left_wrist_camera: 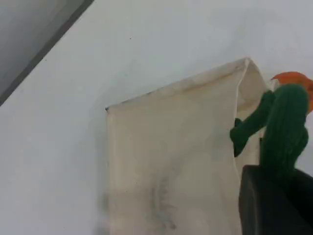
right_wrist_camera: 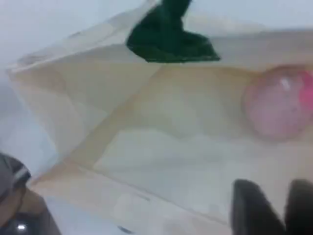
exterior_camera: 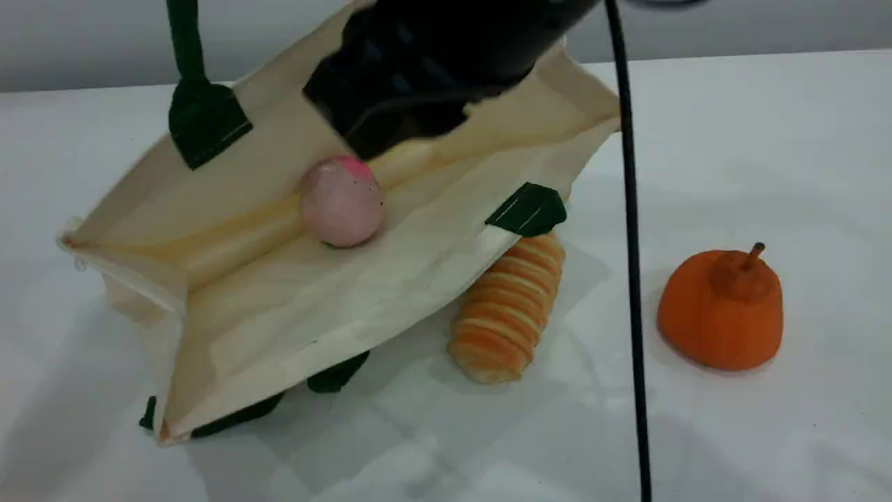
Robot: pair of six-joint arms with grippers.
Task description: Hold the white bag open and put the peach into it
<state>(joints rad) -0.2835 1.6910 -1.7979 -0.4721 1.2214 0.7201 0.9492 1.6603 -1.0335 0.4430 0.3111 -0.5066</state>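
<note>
Peach is seen lying inside the white bag, just below the right gripper.

Right jaws appear nearly pressed together, empty; the cloth handle is pinched high by the left gripper. Withdrawal is best made straight out, clear of limp cream cloth; the fuzzy pink ball could roll.

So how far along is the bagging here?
Done: the peach lies inside the open bag, with no gripper on it. In hand: the left gripper holds the green handle up, keeping the mouth open. Left: the right gripper, empty, seems only to need withdrawing from the bag.
</note>
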